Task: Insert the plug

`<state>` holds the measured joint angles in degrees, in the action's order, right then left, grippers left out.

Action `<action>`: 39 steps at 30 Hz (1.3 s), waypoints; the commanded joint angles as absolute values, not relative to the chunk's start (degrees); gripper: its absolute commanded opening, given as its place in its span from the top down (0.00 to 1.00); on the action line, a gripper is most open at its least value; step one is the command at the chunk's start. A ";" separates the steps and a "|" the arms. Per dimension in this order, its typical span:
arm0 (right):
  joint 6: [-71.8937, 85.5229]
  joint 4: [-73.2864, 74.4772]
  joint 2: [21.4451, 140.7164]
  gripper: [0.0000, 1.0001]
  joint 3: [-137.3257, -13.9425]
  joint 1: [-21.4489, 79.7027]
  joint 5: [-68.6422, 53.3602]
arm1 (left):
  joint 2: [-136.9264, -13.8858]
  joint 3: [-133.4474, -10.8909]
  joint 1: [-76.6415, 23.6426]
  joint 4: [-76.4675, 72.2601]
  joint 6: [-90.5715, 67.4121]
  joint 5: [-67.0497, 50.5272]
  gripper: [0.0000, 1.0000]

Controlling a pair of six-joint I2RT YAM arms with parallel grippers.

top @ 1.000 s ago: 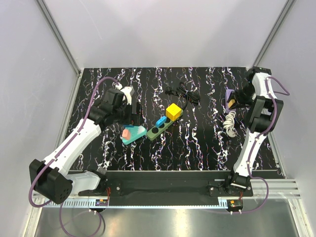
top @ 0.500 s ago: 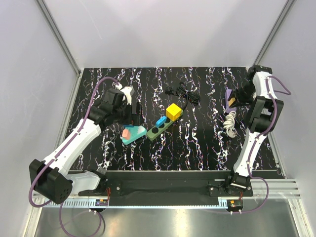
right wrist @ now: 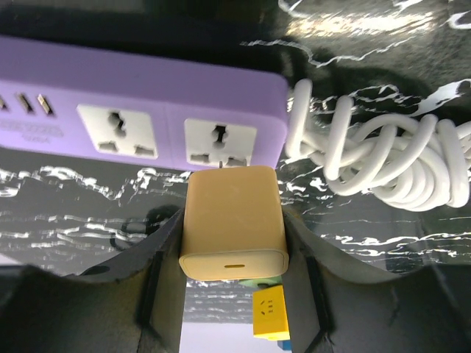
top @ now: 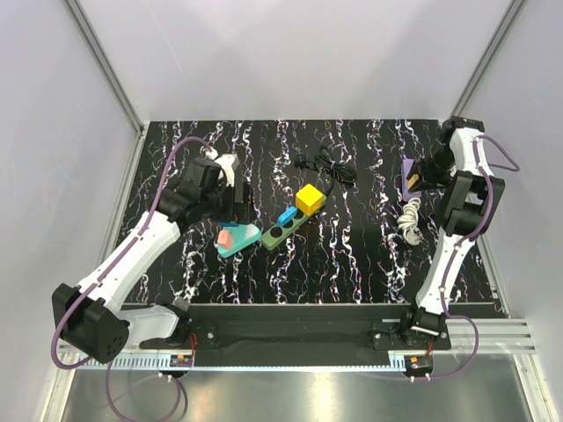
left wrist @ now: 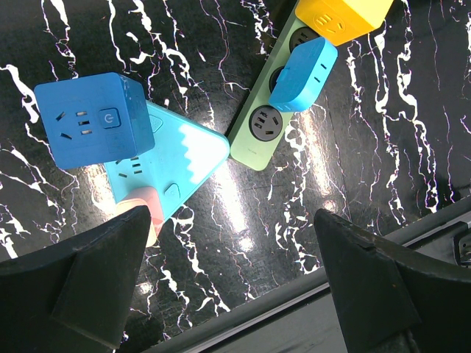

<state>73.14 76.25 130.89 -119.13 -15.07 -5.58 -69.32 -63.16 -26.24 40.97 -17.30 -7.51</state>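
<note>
Plainly, the risk sits with the right gripper [right wrist: 232, 254], whose jaws are closed partway on the tan plug [right wrist: 232, 217], its far end up against the purple power strip [right wrist: 140, 92] just below the right-hand socket [right wrist: 220, 143]; whether the prongs have entered I cannot tell. If they are off the holes, a push would likely shove the strip away or tilt the plug in the grip. The white cable coil [right wrist: 383, 158] lies at 3 o'clock, just beside the strip's end, and could snag a finger. Seen from above, the strip is at 2 o'clock on the table [top: 352, 255], close to its right edge, so room lies toward 9 o'clock. The left gripper [left wrist: 232, 290] hangs wide open, empty, by the teal strip [left wrist: 257, 140], well apart.
</note>
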 commanded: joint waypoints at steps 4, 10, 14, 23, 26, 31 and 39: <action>76.90 84.83 130.34 1.00 -117.86 -15.29 -4.65 | -67.50 -63.02 -26.54 38.94 -16.26 -8.00 0.01; 78.66 81.48 129.11 1.00 -114.44 -15.29 -5.28 | -67.59 -63.02 -26.54 39.02 -16.17 -8.00 0.01; 78.92 80.33 128.58 1.00 -114.08 -15.29 -4.75 | -67.68 -63.02 -26.54 39.02 -16.26 -8.17 0.01; 79.28 79.89 128.32 1.00 -114.87 -15.38 -5.27 | -67.85 -63.02 -26.54 38.85 -16.26 -8.44 0.01; 78.93 79.81 128.76 1.00 -116.10 -15.38 -5.80 | -67.94 -63.02 -26.54 38.85 -16.26 -8.52 0.01; 77.26 79.72 129.11 1.00 -117.33 -15.38 -7.55 | -67.94 -63.02 -26.54 38.85 -16.17 -9.05 0.01; 77.52 80.16 127.71 1.00 -117.07 -15.38 -6.68 | -67.76 -62.93 -26.63 38.85 -16.26 -9.05 0.01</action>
